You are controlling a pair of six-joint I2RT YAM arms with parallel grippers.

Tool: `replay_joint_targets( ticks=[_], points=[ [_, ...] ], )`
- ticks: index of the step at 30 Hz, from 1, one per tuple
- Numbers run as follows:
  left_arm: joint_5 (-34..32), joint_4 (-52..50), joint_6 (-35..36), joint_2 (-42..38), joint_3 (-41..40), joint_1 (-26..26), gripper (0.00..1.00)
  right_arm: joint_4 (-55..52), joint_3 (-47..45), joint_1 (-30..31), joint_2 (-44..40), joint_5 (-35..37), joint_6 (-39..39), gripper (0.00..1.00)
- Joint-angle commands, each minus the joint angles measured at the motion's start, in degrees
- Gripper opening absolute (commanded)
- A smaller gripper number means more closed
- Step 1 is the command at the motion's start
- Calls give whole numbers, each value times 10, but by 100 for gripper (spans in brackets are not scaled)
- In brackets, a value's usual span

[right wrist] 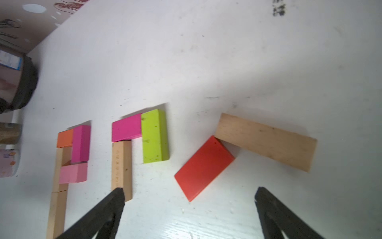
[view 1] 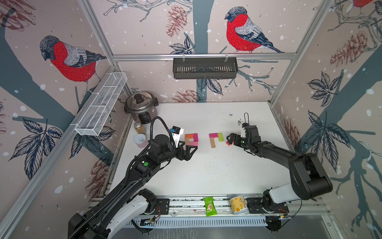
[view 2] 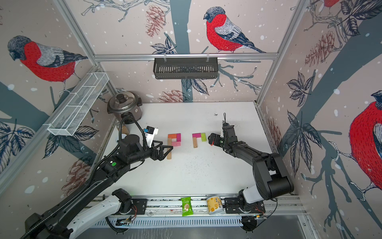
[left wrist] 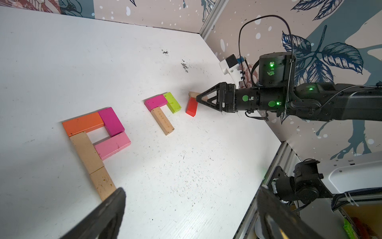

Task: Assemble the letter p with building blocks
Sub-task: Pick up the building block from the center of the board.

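Ten building blocks were counted on the tabletop: two magenta, one orange, one light pink, one lime green, one red and four plain wood. The lime green block was taken as reference. One magenta block lay touching its end, the pair forming a corner. One wood bar butted against the other end of that magenta piece and ran parallel to the lime green block, with a gap between them. Just beside the lime green block, on the right arm's side and not touching it, the red block lay skewed. One of its corners appeared to touch the loose wood block. On the opposite side of the lime green block, apart from it, five pieces formed a complete letter P. The orange block, second magenta block and light pink block closed the loop, and two wood blocks lay end to end as the stem. The right hand was over the red block with its fingers spread wide, gripping nothing. The left hand, likewise spread and empty, was at the foot of the stem. Well apart from the lime green block were one rice cooker, one green snack packet and one yellow cup.
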Motion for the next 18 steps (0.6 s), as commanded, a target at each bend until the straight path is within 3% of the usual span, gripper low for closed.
replay_joint_targets(
  ticks=[1, 18],
  points=[
    [5, 13, 2, -4, -1, 0, 97, -8, 14, 0, 19, 0, -10, 100],
    [5, 13, -1, -7, -4, 0, 97, 8, 86, -11, 126, -40, -59, 100]
  ],
)
